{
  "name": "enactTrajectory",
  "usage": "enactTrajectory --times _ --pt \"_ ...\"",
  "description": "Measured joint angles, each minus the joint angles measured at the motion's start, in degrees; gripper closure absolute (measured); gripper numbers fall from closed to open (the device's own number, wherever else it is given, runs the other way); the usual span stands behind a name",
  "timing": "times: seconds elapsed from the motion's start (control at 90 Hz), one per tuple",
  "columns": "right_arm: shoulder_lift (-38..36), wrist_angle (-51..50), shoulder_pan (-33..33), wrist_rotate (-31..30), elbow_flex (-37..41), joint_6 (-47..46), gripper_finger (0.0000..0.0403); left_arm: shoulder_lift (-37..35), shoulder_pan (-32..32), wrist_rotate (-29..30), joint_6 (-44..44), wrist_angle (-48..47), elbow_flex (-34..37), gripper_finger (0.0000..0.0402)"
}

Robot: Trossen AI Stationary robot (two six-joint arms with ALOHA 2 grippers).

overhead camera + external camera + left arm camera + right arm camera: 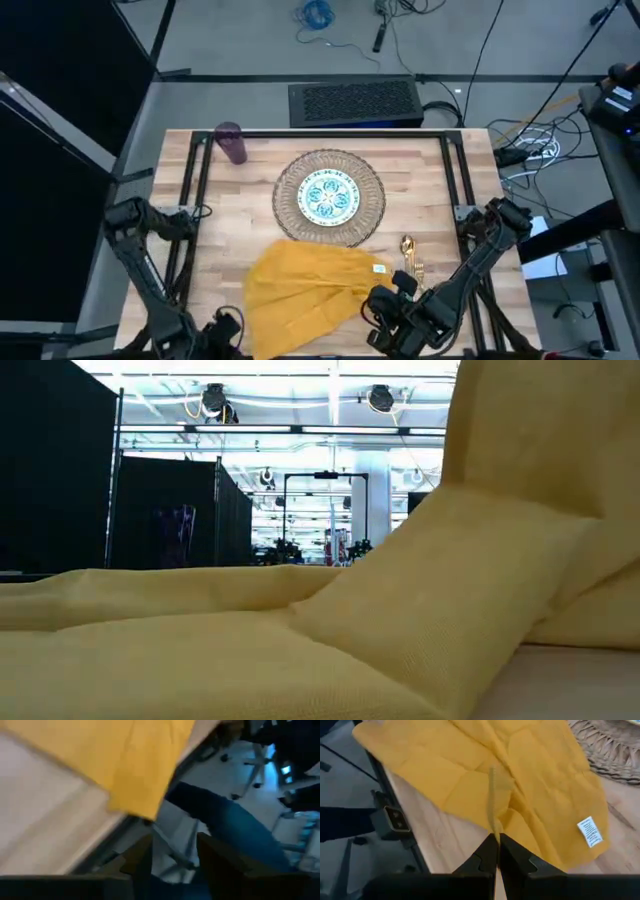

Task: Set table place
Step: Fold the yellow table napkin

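We see the right end effector (496,840) low over the near edge of the tabletop (230,215), its fingers pinched together on a raised fold of the yellow napkin (300,285). The napkin lies crumpled just in front of the straw mat (368,215), which carries the small plate (331,196). A spoon (408,250) lies right of the napkin; the purple cup (231,142) stands at the far left corner. The left end effector (172,860) waits off the near edge, fingers apart.
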State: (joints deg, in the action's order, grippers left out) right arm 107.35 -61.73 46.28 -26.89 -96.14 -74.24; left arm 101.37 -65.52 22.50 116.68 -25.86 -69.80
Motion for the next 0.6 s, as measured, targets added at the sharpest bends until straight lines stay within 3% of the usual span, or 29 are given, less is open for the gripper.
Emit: enactTrajectory --times 0.089,0.2,0.6 --pt "0.0 0.5 0.4 0.0 0.0 0.0 0.0403 2.9 -0.8 1.0 5.9 3.3 0.0 0.0247" --pt "0.0 0.7 1.1 -0.2 0.0 0.0 0.0403 6.0 -0.6 1.1 6.5 10.1 0.0 0.0244" --pt "0.4 0.7 2.2 -1.8 0.0 0.3 0.0403 5.9 2.5 1.9 5.7 6.0 0.0 0.0243"
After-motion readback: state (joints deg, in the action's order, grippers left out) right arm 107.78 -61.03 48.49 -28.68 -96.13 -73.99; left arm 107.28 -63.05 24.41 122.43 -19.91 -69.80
